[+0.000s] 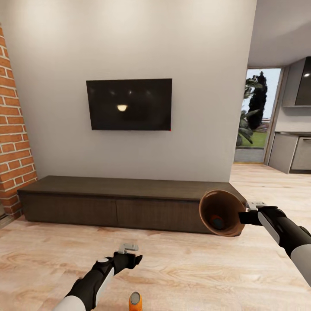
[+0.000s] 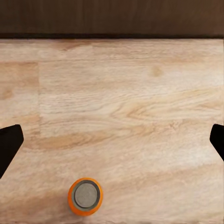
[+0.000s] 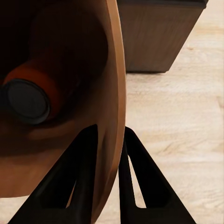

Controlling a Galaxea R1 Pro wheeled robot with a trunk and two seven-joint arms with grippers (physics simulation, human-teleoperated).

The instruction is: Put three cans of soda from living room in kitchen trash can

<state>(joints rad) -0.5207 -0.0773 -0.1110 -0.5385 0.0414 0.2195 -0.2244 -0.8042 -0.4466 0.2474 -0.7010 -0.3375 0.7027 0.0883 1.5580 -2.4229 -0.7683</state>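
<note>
In front of the long dark wooden TV cabinet (image 1: 125,201), the right gripper (image 3: 109,154) pinches the rim of the round copper-lined trash can (image 1: 221,212), held tilted on its side with one orange soda can (image 3: 32,95) lying inside. Nearer the robot than the cabinet, a second orange grey-topped soda can (image 2: 85,196) stands upright on the wood floor (image 1: 194,276), under the left gripper (image 1: 128,254), whose fingers are spread wide and empty. Judged step: collecting this can; next the left gripper must descend, centre over it and close.
</note>
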